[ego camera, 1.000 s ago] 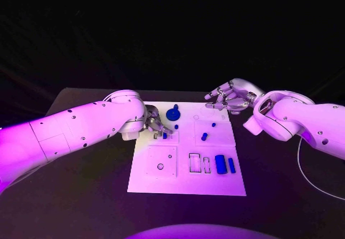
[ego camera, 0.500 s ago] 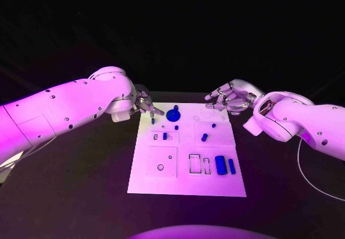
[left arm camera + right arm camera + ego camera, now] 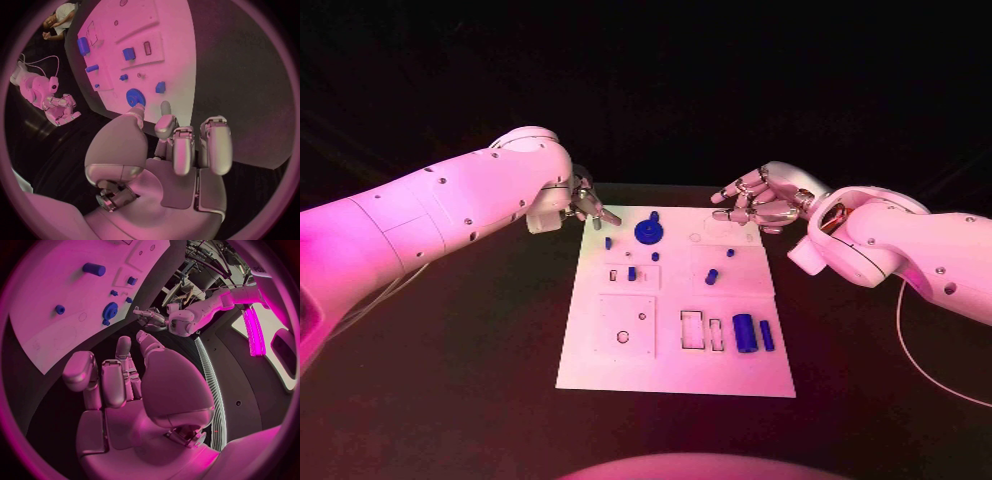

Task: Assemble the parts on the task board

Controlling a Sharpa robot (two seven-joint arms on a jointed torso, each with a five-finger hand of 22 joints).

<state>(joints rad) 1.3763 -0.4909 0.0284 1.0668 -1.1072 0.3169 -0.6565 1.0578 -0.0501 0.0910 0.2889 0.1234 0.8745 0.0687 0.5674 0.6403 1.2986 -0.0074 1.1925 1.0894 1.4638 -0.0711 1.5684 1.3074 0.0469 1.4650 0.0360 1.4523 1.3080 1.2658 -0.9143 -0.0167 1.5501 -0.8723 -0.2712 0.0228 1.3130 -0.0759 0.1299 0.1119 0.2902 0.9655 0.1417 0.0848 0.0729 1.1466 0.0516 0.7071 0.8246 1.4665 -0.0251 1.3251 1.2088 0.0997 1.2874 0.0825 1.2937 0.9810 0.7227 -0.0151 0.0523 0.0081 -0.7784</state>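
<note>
Nearest on the white rectangular task board, bare plate; just beyond, two blue oblong blocks side by side at the right, long axes running near to far, beside empty rectangular slots. Further in, at mid-board, a small blue peg seated upright, and a short blue cylinder standing upright. At the far edge, a blue round toothed gear flat on the board. Just off the far left corner, the left silver hand hovering, fingers loosely curled and apart, gripping nothing. Off the far right corner, the right silver hand likewise empty, fingers parted. Apparently between placements; next, probably a reach for the small blue block near the far left corner, calling for a pinch across its short width.
</note>
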